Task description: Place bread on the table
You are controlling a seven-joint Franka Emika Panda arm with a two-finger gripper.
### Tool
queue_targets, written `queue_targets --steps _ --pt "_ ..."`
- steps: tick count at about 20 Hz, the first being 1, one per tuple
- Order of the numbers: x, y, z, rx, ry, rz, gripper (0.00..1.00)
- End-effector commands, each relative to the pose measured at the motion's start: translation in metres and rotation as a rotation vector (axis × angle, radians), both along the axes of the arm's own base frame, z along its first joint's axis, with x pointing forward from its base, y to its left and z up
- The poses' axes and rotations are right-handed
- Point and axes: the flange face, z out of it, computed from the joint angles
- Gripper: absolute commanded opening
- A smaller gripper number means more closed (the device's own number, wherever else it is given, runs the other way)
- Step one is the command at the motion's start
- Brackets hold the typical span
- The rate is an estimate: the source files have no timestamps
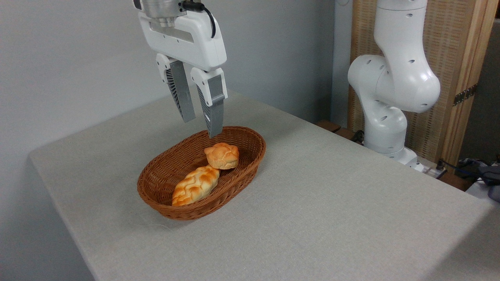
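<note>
Glossy white arm point(394, 78) with rounded joints and small dark holes; white gripper point(202, 127), ribbed grey fingers point(180, 93), black cable point(203, 11).

Single fixed view, raised, angled down across the desk point(332, 218) from off its near corner. Mid distance; faces the grey wall at 11 o'clock. Arm base point(384, 132) at 2 o'clock; basket point(156, 195) just left of centre.

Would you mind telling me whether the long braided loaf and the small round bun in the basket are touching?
Touching. The camera view shows the loaf's upper pointed end meeting the underside of the bun with no basket weave visible between them.
</note>
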Motion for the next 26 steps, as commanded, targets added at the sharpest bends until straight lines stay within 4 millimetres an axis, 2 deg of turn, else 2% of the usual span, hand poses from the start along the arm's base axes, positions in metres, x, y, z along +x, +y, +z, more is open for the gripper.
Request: queue_targets --steps 1,12,17,19,26 --pt "0.001 0.002 0.004 -0.002 0.008 0.013 1.0" --pt "0.001 0.002 0.004 -0.008 0.01 0.013 1.0" --pt "0.001 -0.009 -0.001 -0.03 0.013 0.0 1.0" --pt "-0.001 -0.025 -0.007 -0.055 0.016 -0.02 1.0" --pt "-0.009 -0.077 -0.05 -0.048 0.041 -0.108 1.0"
